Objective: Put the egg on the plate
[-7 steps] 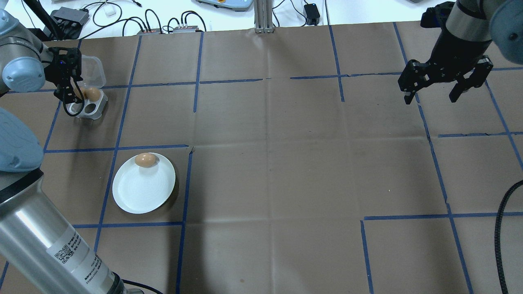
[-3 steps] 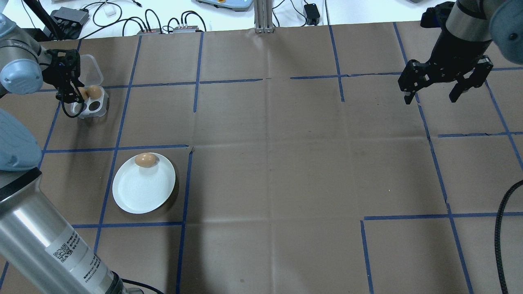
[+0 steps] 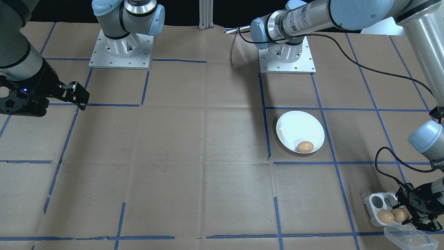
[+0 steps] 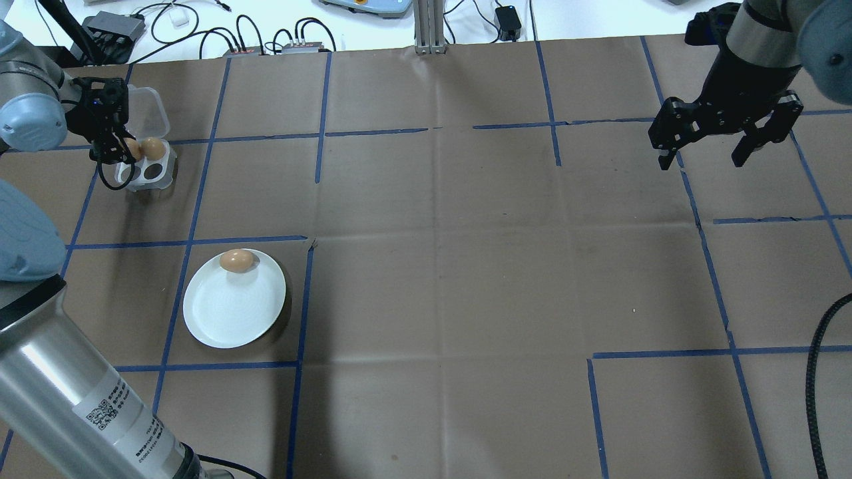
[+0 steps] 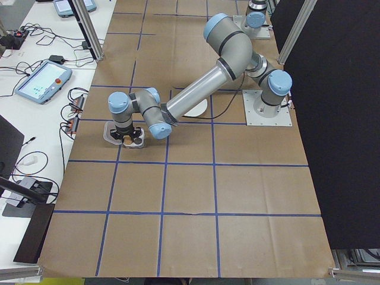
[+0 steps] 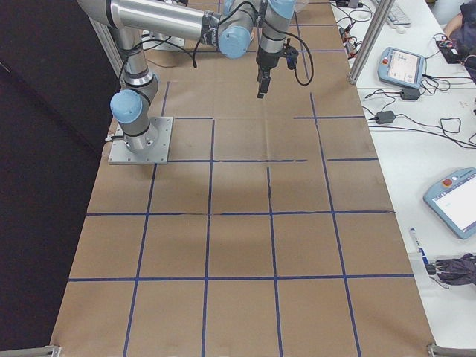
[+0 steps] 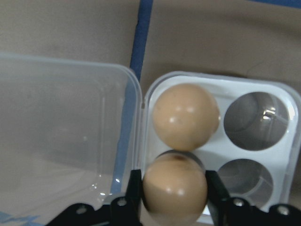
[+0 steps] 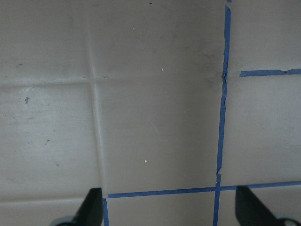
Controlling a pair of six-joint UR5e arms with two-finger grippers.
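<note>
A white plate [image 4: 233,316] [image 3: 295,126] lies on the left part of the table with one brown egg [image 4: 237,260] [image 3: 305,146] resting at its far rim. At the far left stands a clear egg tray [image 4: 158,174] [image 3: 376,201] with two eggs. My left gripper [image 4: 125,152] [image 7: 173,193] reaches down into the tray. Its fingers press both sides of the nearer egg [image 7: 175,188] [image 3: 400,214]. The other egg [image 7: 186,117] [image 4: 153,148] sits in its cup beside it. My right gripper [image 4: 702,161] [image 8: 171,209] hangs open and empty over bare paper at the far right.
The tray's open lid [image 4: 148,110] [image 7: 61,132] lies beyond the tray. Two tray cups [image 7: 254,120] are empty. Cables and boxes [image 4: 113,26] sit past the table's far edge. Brown paper with blue tape lines [image 4: 426,266] covers the table.
My left gripper has shifted slightly toward the table's far edge over the tray, settling around the egg. The right arm, the plate and its egg have not moved.
</note>
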